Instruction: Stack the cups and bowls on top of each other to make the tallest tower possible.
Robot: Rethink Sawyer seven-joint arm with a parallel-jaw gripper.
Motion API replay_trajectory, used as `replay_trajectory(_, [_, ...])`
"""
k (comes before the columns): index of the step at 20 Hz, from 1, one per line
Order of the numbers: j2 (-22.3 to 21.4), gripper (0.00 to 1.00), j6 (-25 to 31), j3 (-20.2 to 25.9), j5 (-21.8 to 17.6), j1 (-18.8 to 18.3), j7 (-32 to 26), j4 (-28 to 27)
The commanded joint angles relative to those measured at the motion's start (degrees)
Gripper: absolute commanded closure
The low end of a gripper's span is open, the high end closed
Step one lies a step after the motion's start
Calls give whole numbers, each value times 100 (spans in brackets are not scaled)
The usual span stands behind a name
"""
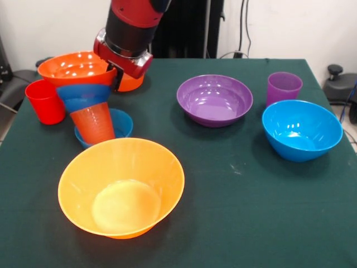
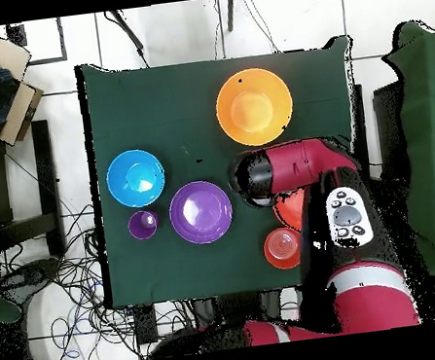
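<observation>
The large yellow-orange bowl [image 1: 121,194] sits nearest the camera, the light blue bowl [image 1: 302,129] and purple bowl [image 1: 215,100] stand apart to its right, and the gripper [image 1: 118,75], closed on the rim, carries a tilted red-orange bowl [image 1: 75,68] nested over a blue bowl [image 1: 83,95] and orange-red cup [image 1: 95,123].

On the surface [image 1: 234,223], the biggest bowl [image 1: 121,187] sits at the front, left of the middle. Just behind it, a stack of a cup [image 1: 95,123] and two bowls [image 1: 78,75] hangs tilted under the arm [image 1: 131,28], over a small bowl [image 1: 120,124]. Another cup [image 1: 44,101] stands left of the stack. To the right sit two more bowls [image 1: 215,100], side by side. A third cup [image 1: 284,87] stands between them, a little behind.
</observation>
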Motion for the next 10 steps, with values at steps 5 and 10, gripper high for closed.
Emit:
replay_trajectory(5, [6,100,-198,1101,-21,-314,-1321,-408])
replay_trajectory(10, [94,100,520,1423,204,-546,-1708,-482])
